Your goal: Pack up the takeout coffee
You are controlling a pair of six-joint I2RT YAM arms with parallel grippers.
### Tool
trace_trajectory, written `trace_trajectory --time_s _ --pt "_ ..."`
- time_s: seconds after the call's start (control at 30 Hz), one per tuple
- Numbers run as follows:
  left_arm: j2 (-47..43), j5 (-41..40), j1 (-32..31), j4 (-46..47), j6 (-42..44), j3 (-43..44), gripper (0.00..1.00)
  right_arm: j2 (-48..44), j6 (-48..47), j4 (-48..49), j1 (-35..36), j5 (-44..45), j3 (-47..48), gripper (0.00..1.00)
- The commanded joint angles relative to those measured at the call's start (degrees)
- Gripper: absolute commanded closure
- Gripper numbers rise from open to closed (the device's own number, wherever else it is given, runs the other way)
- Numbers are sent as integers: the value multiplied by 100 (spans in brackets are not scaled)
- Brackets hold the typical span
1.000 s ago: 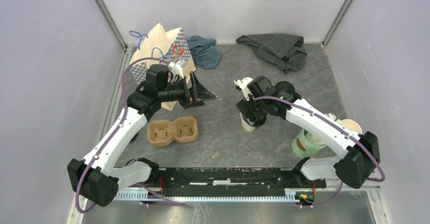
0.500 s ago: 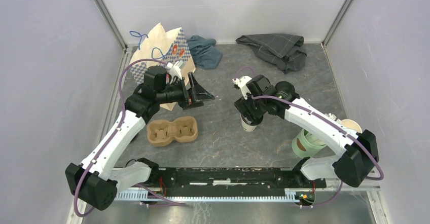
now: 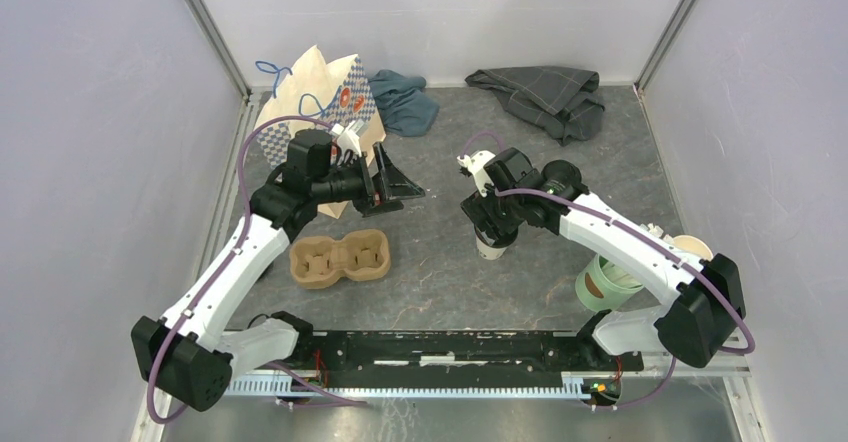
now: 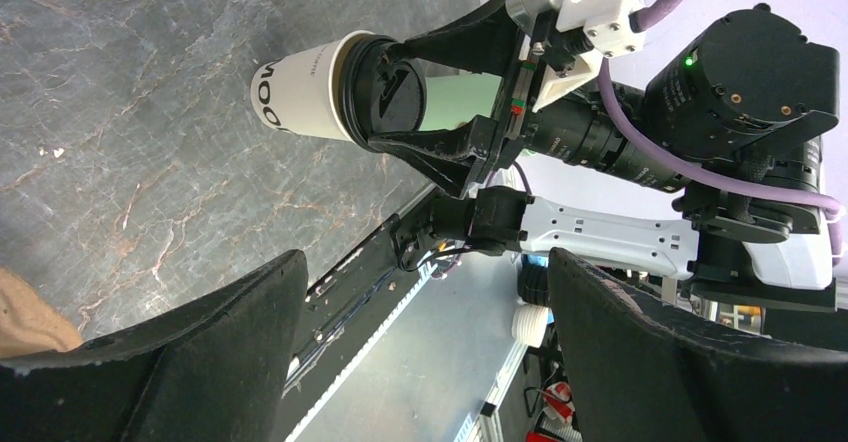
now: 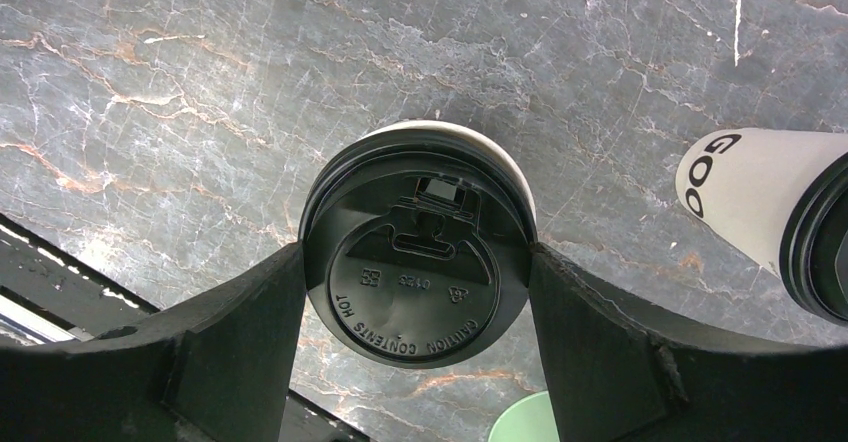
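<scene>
Right gripper clamps the takeout coffee at its lid rim, cup upright on the table. Left gripper stands wide apart, empty, further left.

Bright, even overhead light, faint soft shadows, 3 sharp views — mild stretch at wrist-view edges.

Centre: takeout coffee, right of cup carrier; paper bag behind carrier.

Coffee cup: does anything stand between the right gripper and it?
Nothing visible does. The right gripper straddles the coffee cup, with its fingers against both sides of the black lid.
</scene>
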Motion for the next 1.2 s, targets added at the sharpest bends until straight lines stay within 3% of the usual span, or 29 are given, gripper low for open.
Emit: trace_trajectory --time_s 0.0,0.67,0.97,1.17 --pt "-5 90 -43 212 -85 132 5 -14 -17 224 11 76 -104 18" --pt "32 131 -73 211 -67 129 5 79 -47 294 14 223 -5 15" --pt "136 123 -120 204 -42 105 4 97 -38 149 13 313 373 5" --pt "615 -338 -779 391 -105 240 4 -248 49 -355 -363 32 987 2"
